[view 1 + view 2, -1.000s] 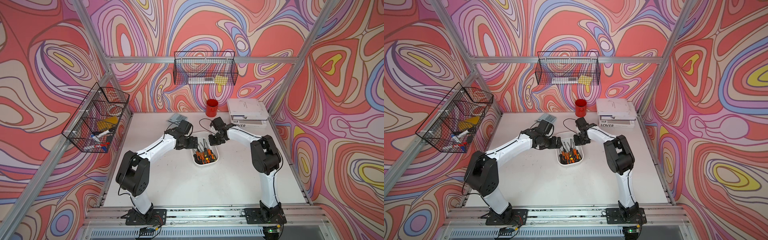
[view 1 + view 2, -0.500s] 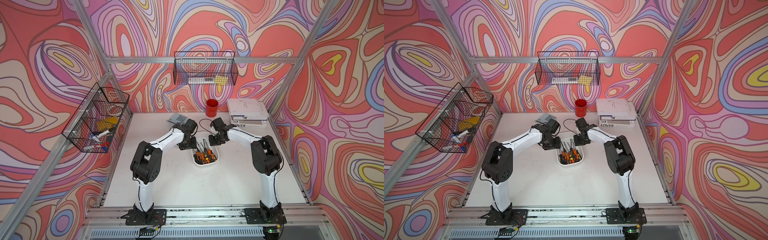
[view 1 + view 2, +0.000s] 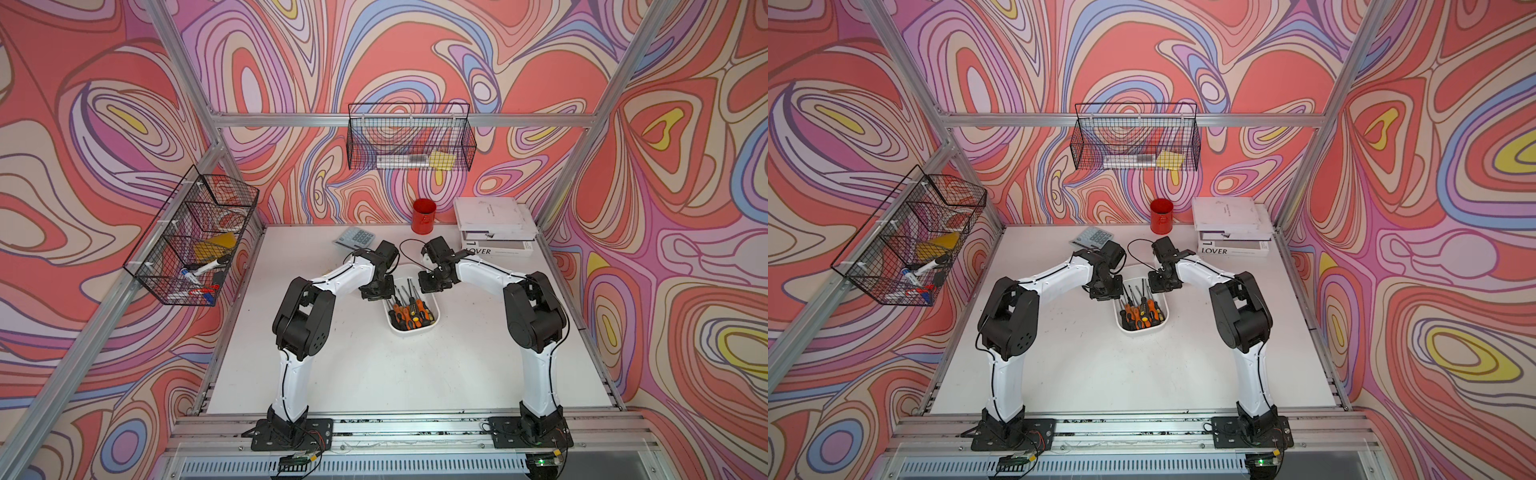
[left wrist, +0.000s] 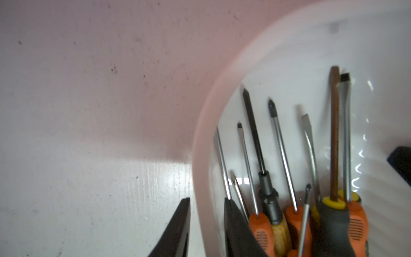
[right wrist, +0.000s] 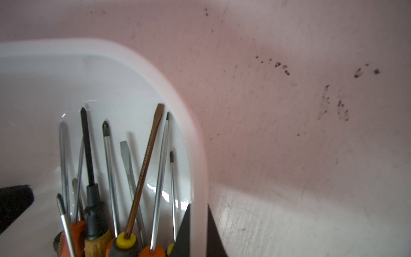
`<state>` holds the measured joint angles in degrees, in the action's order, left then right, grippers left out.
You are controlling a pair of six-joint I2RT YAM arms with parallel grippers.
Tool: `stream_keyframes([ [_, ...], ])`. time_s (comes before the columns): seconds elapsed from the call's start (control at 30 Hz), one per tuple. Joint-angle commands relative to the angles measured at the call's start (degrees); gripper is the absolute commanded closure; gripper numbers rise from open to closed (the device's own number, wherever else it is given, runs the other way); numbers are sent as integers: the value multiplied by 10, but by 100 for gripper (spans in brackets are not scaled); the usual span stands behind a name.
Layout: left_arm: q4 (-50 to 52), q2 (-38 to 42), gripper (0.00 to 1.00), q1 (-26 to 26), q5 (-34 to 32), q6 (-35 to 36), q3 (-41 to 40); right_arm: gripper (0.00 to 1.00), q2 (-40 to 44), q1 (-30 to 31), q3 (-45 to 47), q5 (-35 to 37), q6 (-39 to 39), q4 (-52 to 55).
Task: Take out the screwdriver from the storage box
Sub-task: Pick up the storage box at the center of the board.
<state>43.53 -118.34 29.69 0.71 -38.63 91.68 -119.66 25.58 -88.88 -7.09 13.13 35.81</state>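
The storage box (image 3: pixel 415 330) (image 3: pixel 1142 328) is a white tray in mid-table holding several screwdrivers (image 3: pixel 409 309) (image 3: pixel 1140 309) with orange, yellow and grey handles, tips pointing to the back. My left gripper (image 3: pixel 376 293) (image 3: pixel 1106 293) straddles the box's left rim. In the left wrist view its jaws (image 4: pixel 206 200) stand narrowly open, one finger inside against the rim (image 4: pixel 200 138), the outer one a sliver off it. My right gripper (image 3: pixel 428 286) (image 3: pixel 1160 286) (image 5: pixel 199 207) is shut on the right rim (image 5: pixel 191 124). No screwdriver (image 4: pixel 282 155) (image 5: pixel 144 166) is held.
Behind the box lie a calculator (image 3: pixel 357 237), a red cup (image 3: pixel 424 216) and a stack of books (image 3: pixel 494 224). Black wire baskets hang on the back wall (image 3: pixel 409 137) and the left wall (image 3: pixel 195 237). A black cable (image 3: pixel 405 249) loops between the wrists.
My left arm has folded in and brought its gripper onto the box's left rim, and its jaws have narrowed around the rim. The right arm and the box have not moved.
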Motion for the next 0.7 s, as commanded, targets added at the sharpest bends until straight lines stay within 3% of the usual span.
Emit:
stream_keyframes([
  [0.0,9,-10,73,1,-28,-11,14,100,19,1,12,-5,-10,6],
  [0.07,10,-11,77,1,-39,-18,16,100,19,1,13,-6,-10,5],
  [0.23,15,-12,78,0,-45,-21,22,100,21,2,18,-8,-10,4],
  [0.27,15,-13,81,1,-46,-21,23,100,21,1,19,-10,-11,2],
  [0.33,18,-19,98,1,-48,-21,28,100,21,1,20,-13,-12,2],
  [0.37,23,-24,100,1,-48,-24,32,100,21,1,20,-15,-12,3],
  [0.6,19,-28,100,1,-45,-32,30,99,28,1,21,-27,-10,4],
  [0.67,16,-22,100,1,-49,-34,24,76,36,1,25,-22,-9,3],
])
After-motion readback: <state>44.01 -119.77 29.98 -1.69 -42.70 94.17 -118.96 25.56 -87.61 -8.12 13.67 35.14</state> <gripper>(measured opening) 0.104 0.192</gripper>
